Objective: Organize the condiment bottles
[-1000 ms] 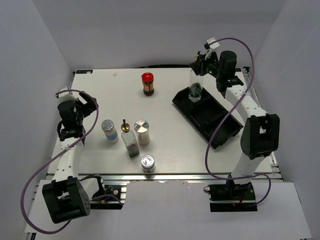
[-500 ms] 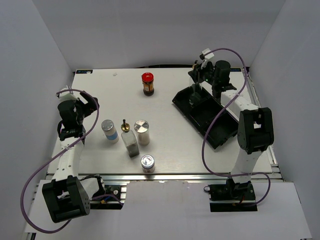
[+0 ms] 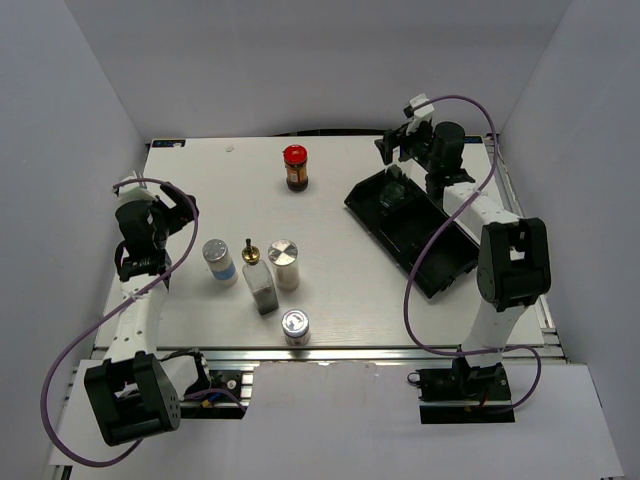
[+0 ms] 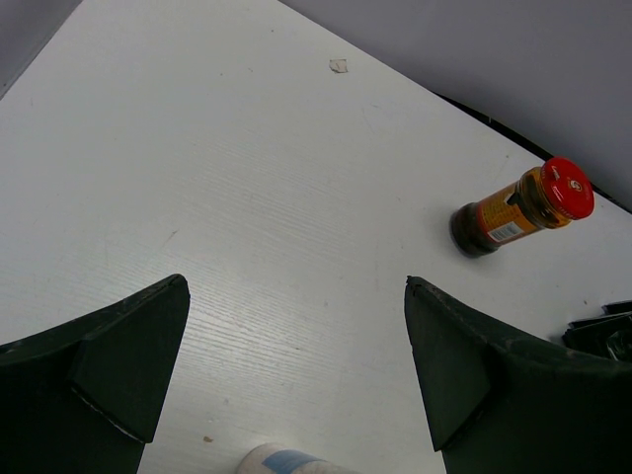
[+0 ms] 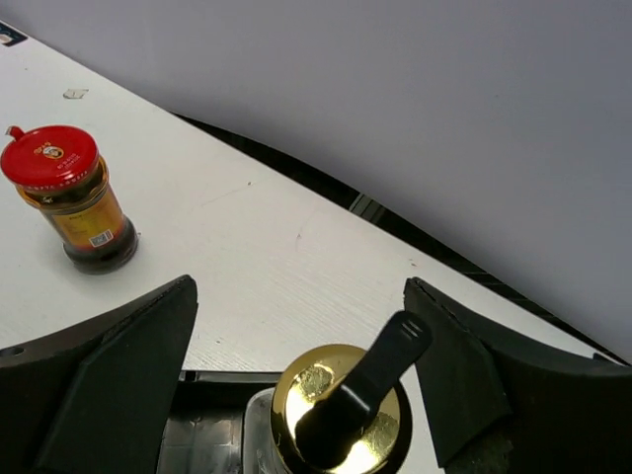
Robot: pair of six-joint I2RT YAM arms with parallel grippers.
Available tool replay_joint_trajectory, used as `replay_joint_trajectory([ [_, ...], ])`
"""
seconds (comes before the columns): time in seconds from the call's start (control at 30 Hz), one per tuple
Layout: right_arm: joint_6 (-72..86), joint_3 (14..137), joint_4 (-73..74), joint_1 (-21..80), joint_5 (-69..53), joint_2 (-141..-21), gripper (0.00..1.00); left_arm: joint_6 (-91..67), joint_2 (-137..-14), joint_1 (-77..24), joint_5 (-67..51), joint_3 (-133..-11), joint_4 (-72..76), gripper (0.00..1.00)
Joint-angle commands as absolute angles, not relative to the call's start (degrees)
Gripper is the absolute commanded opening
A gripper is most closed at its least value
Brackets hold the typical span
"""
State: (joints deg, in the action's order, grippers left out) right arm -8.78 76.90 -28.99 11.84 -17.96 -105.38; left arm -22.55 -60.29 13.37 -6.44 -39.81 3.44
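Note:
My right gripper (image 3: 398, 152) (image 5: 298, 284) stands open just above a clear glass bottle (image 3: 392, 190) with a gold pourer (image 5: 341, 415), which stands free in the far-left compartment of the black tray (image 3: 430, 240). The red-lidded dark jar (image 3: 295, 167) (image 5: 69, 193) (image 4: 518, 207) stands at the back of the table. Near the front stand a blue-labelled shaker (image 3: 219, 262) (image 4: 286, 461), a second glass bottle (image 3: 258, 280), and two silver-lidded shakers (image 3: 285, 264) (image 3: 295, 326). My left gripper (image 3: 178, 207) (image 4: 296, 286) is open and empty, left of that group.
The black tray (image 5: 197, 434) lies at an angle on the right half of the white table (image 3: 200, 180); its nearer compartments hold nothing. Grey walls close in the table on three sides. A purple cable loops round each arm.
My right gripper has lowered the glass bottle into the tray, opened and let it go. The left arm and the other bottles have not moved.

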Motion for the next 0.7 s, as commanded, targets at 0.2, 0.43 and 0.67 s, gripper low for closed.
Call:
replay_joint_trajectory([
  [0.2,-8.7,77.3,-28.8,11.3,-9.8,-98.3,0.89,-22.6,-58.3,13.4,-6.4,-41.4,3.4,0.98],
  [0.43,-10.5,80.5,-21.4,9.5,-12.9,-94.9,0.89,-22.7,-58.1,13.4,-5.9,-42.0,2.5,0.98],
  [0.67,-10.1,83.4,-11.6,9.6,-23.3,-88.3,0.89,-25.7,-59.2,13.4,-5.8,-45.1,0.5,0.98],
])
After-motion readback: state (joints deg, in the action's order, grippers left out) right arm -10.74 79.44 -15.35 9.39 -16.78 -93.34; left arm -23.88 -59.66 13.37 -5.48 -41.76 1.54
